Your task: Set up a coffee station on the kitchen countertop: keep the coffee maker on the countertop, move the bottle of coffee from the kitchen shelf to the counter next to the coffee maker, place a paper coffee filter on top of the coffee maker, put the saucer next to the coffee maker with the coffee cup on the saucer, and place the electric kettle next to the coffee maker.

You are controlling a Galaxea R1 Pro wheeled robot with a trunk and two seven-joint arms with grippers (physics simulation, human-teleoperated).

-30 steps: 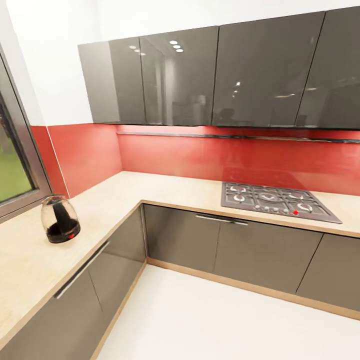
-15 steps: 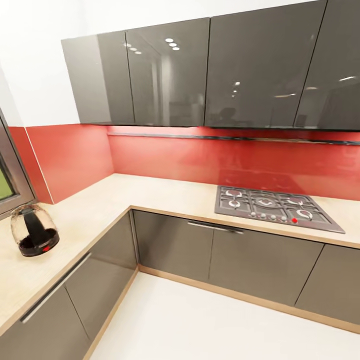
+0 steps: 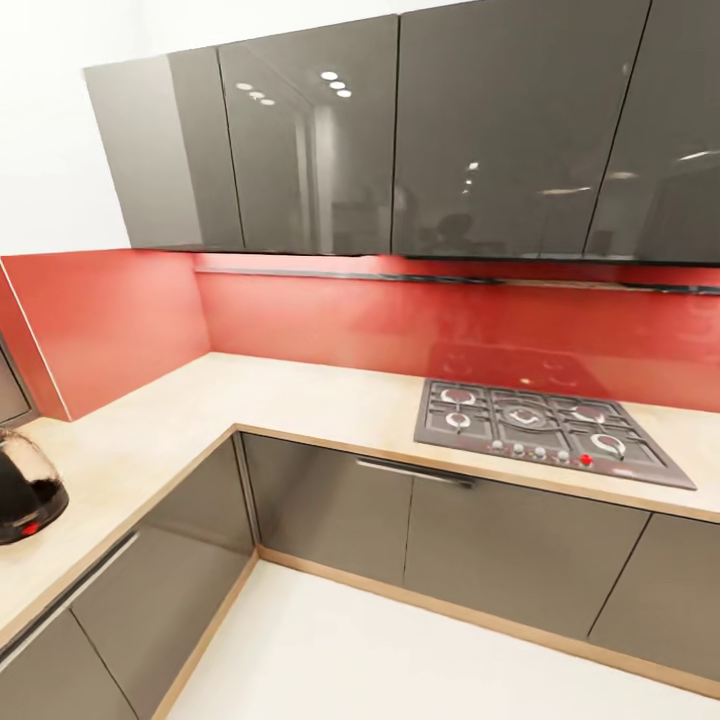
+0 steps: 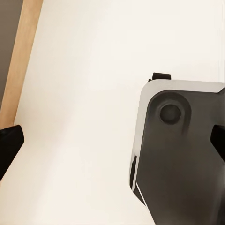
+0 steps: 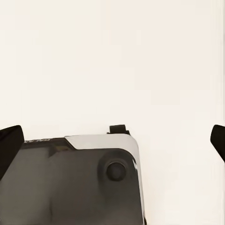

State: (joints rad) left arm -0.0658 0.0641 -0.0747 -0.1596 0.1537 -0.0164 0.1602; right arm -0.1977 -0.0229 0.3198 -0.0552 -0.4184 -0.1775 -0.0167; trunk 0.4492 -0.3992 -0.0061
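An L-shaped countertop (image 3: 300, 390) runs under dark grey wall cupboards (image 3: 400, 140) and a red backsplash (image 3: 400, 325). A gas hob (image 3: 545, 432) is set into its right stretch. The kettle (image 3: 22, 488) stands on the left stretch, cut off by the picture's edge. Both wrist views look down on pale floor (image 5: 112, 61), with the left gripper (image 4: 112, 138) and right gripper (image 5: 112, 140) spread wide, gripping nothing.
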